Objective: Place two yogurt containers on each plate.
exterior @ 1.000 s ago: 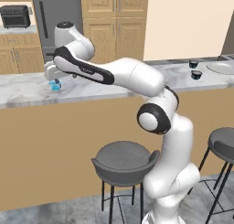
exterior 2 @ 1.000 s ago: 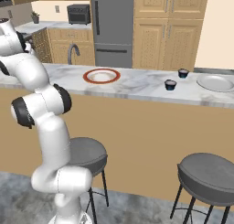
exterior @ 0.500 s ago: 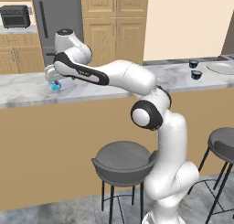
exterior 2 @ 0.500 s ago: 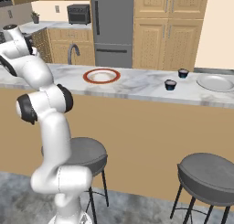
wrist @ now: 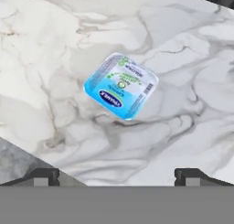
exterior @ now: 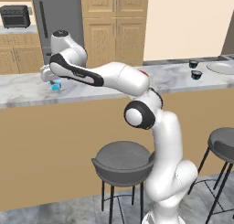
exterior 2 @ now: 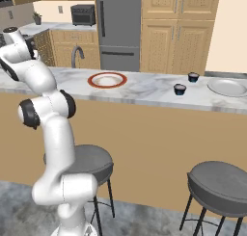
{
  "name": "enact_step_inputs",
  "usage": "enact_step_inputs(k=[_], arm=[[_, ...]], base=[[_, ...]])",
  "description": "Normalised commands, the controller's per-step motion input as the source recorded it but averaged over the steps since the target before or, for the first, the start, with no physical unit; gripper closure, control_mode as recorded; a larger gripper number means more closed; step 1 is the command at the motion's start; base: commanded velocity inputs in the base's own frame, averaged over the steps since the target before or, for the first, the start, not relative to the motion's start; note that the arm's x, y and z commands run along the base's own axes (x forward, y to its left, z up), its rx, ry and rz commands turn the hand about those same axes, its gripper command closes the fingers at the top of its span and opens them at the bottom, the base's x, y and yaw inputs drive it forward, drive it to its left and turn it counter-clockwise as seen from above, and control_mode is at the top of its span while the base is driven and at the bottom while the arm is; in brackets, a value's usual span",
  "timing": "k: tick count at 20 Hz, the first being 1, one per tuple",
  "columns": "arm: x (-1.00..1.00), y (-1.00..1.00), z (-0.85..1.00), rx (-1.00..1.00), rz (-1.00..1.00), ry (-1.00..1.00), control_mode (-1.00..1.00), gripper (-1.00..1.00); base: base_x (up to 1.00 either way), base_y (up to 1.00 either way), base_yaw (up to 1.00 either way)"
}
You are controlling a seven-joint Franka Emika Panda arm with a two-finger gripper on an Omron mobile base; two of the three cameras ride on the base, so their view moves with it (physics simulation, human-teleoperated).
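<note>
A pale blue yogurt container [wrist: 121, 86] with a printed lid sits on the marble counter [wrist: 183, 58]; in the left base view this blue yogurt container [exterior: 56, 86] is at the far left. My gripper [wrist: 116, 176] hovers above it, open, fingertips [wrist: 42, 176] wide apart and holding nothing. The gripper [exterior: 48, 77] hangs just over the cup. Two dark yogurt containers [exterior 2: 193, 77] [exterior 2: 180, 89] stand far to the right. A red-rimmed plate [exterior 2: 107, 80] lies mid-counter. A second, pale plate [exterior 2: 226, 86] lies at the right end.
A sink tap [exterior 2: 76, 54] rises behind the counter on the left. Stools [exterior: 122, 158] [exterior 2: 221, 187] stand in front of the counter. A fridge [exterior 2: 118, 28] and wooden cabinets [exterior 2: 178, 30] line the back wall.
The arm's elbow has swung left while the hand stayed over the blue yogurt container. The cups and plates have not moved.
</note>
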Motion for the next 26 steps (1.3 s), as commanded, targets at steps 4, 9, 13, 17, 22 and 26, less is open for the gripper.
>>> enact_step_inputs(k=[4,9,13,17,22,26], arm=[[0.30,0.26,0.00,0.00,0.00,0.03,-1.00,-1.00],[0.13,0.05,-0.04,0.00,0.00,0.02,-1.00,-1.00],[0.11,0.00,-0.17,0.00,0.00,0.00,-1.00,-1.00],[0.21,0.00,-0.16,0.00,-0.04,0.00,-1.00,-1.00],[0.11,0.00,-0.14,0.00,-0.09,0.01,-1.00,-1.00],[0.11,0.00,0.00,0.03,-0.07,0.01,-1.00,-1.00]], base=[[0.00,0.00,0.00],[0.00,0.00,0.00],[0.00,0.00,0.00],[0.00,0.00,0.00],[0.00,0.00,0.00],[0.00,0.00,0.00]])
